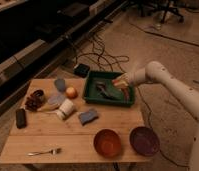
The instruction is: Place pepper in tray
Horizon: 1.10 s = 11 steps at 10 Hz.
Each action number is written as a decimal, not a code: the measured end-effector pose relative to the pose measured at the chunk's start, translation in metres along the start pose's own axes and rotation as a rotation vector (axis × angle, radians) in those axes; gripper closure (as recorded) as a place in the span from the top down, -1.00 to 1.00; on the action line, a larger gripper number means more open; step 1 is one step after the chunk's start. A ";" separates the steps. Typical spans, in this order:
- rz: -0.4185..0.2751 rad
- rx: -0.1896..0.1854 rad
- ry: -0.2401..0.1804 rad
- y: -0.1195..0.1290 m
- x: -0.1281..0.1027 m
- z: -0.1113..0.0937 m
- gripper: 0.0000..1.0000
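Note:
The dark green tray (93, 93) stands at the back right of the wooden table. My gripper (121, 82) hangs over the tray's right end, reaching in from the right on a white arm. A slender red-orange pepper (125, 86) shows at the gripper's tip, at the tray's right end, and seems to be held there. A dark object (104, 90) lies inside the tray to the left of the gripper.
An orange bowl (107, 142) and a dark purple bowl (144, 140) sit at the front right. A round orange-red fruit (71, 92), a white cup (66, 108), a blue-grey sponge (88, 116), a fork (44, 151) and a black object (21, 118) lie to the left. Cables run behind the table.

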 end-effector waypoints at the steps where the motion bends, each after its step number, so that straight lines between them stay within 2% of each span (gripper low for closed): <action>1: 0.002 0.007 -0.002 -0.002 -0.001 -0.001 -1.00; 4: 0.019 0.011 -0.006 -0.011 -0.005 -0.004 -1.00; 6: 0.027 0.022 -0.027 -0.020 -0.007 -0.004 -1.00; 7: 0.031 0.046 -0.061 -0.026 -0.005 -0.003 -0.92; 8: 0.038 0.063 -0.081 -0.031 -0.004 -0.005 -0.73; 10: 0.048 0.065 -0.090 -0.035 -0.006 -0.002 -0.41; 11: 0.049 0.066 -0.090 -0.035 -0.006 -0.003 -0.40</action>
